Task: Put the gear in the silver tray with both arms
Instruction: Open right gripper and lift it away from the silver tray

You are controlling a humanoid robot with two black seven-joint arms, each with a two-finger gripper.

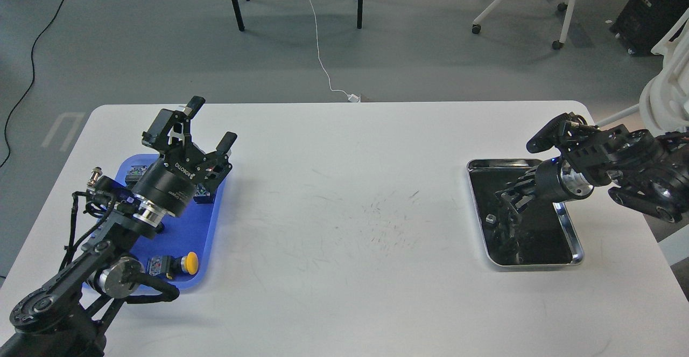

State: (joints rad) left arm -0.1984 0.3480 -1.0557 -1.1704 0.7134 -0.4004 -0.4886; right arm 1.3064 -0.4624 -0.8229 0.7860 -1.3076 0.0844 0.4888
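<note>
The silver tray (576,237) lies at the right of the white table, with a dark reflective floor. A small light-grey piece (490,218) lies on its floor near the left rim; it is too small to tell if it is the gear. My right gripper (508,200) hangs low over the tray's far half, and its dark fingers merge with the dark floor. My left gripper (211,125) is open and empty above the far right corner of the blue tray (185,228).
The blue tray at the left holds a yellow-capped part (188,263) and several small blue-grey parts (134,174). My left arm covers much of that tray. Chair legs and a white cable are on the floor beyond the table's far edge.
</note>
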